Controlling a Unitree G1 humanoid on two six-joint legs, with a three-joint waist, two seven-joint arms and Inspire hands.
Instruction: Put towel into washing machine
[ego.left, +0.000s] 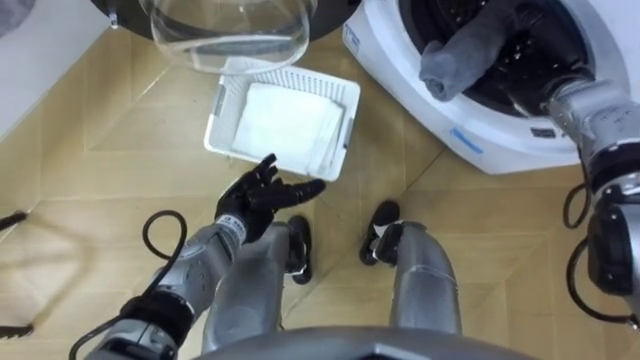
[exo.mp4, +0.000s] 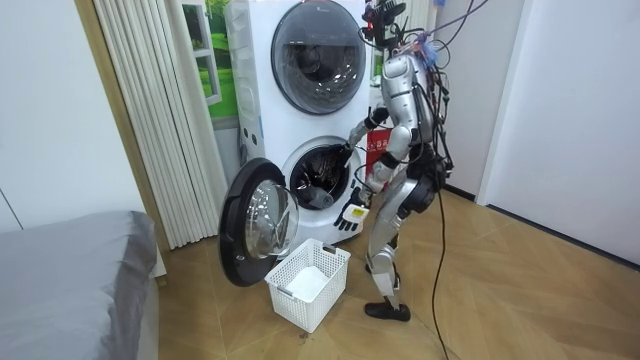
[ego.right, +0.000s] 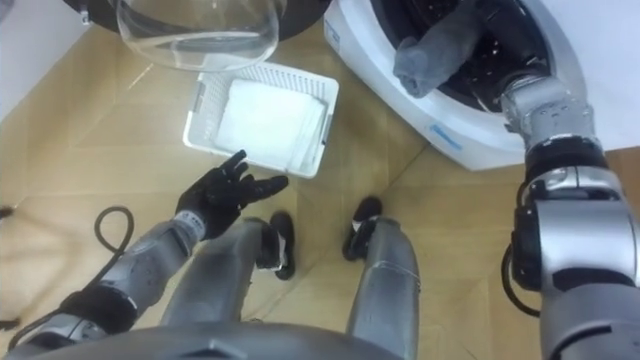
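Left eye view, left hand (ego.left: 262, 195): fingers straight and fanned, holding nothing, poised over the floor just short of the laundry basket (ego.left: 222, 100).
Left eye view, grey towel (ego.left: 462, 55): bunched at the mouth of the drum (ego.left: 535, 45), one end lolling over the front rim, so it is not wholly inside.
Left eye view, right arm (ego.left: 590, 120): runs into the drum beside the grey towel. The right hand is hidden in there, so its grip cannot be told.
Left eye view, laundry basket: empty, its white bottom showing, with neither hand on it.
Room view, washing machine (exo.mp4: 272, 150): the lower of two stacked units, its door (exo.mp4: 258, 225) swung wide toward the room view's left. The robot stands upright at the opening with the basket on the floor before its feet.
Right eye view, rim: the grey towel's low end again lies across the lip.
Risk, slippage: if the arm pulls out without a push inward, the overhanging end would likely drag the towel onto the floor.
Risk, door: shut now, it would probably pinch cloth at the rim.
Risk, footing: a forward step could kick the basket, which sits near the feet.
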